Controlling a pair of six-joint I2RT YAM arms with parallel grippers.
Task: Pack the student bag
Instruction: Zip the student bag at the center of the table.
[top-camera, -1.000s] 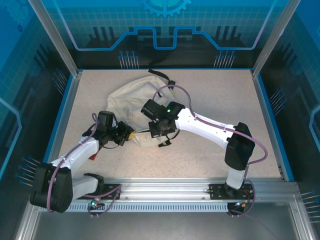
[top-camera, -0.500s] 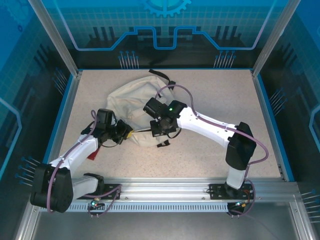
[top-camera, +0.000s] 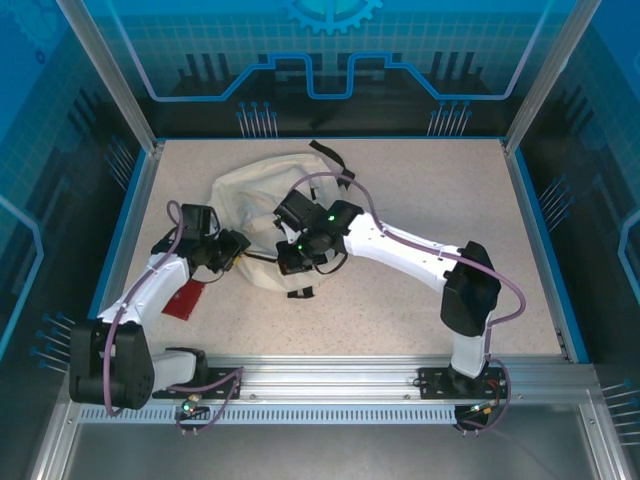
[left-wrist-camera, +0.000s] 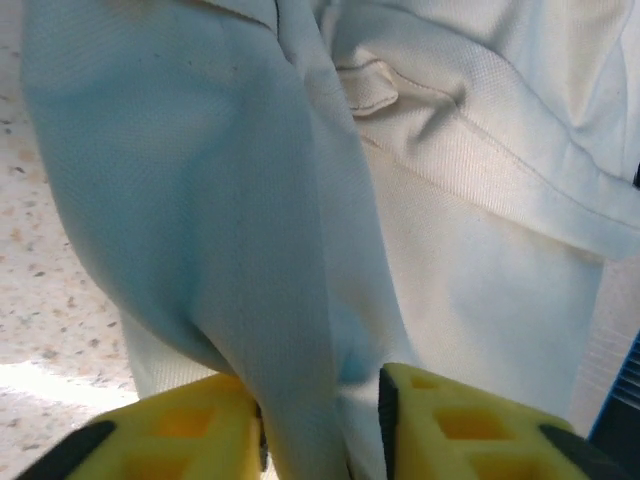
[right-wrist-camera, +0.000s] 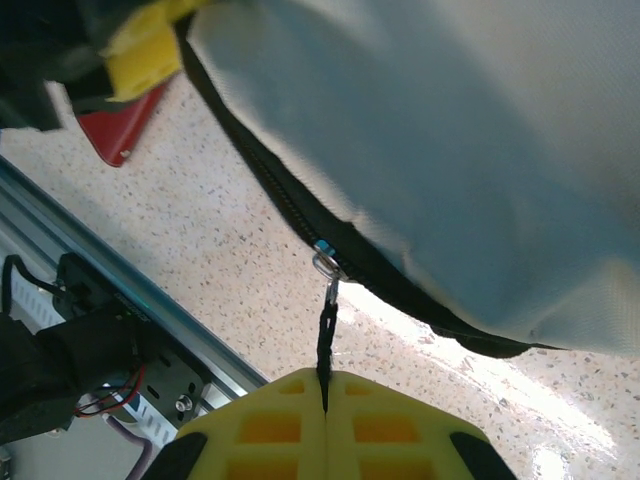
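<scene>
Both arms have shifted slightly left at the student bag (top-camera: 245, 195), still left of centre on the table (top-camera: 430, 200); left gripper (left-wrist-camera: 320, 415) pinches fabric, right gripper (right-wrist-camera: 325, 400) clamps the zipper pull (right-wrist-camera: 326, 315), so this is probably unzipping, and the next move is a steady pull along the track.

No readable text, numbers or brand marks in any view. The only sign is a gear emblem (top-camera: 335, 10) with circuit-style lines on the blue back panel (top-camera: 420, 50), and it has no lettering. The student bag (top-camera: 250, 195) fabric is plain cream up close, with no label or print legible.
</scene>
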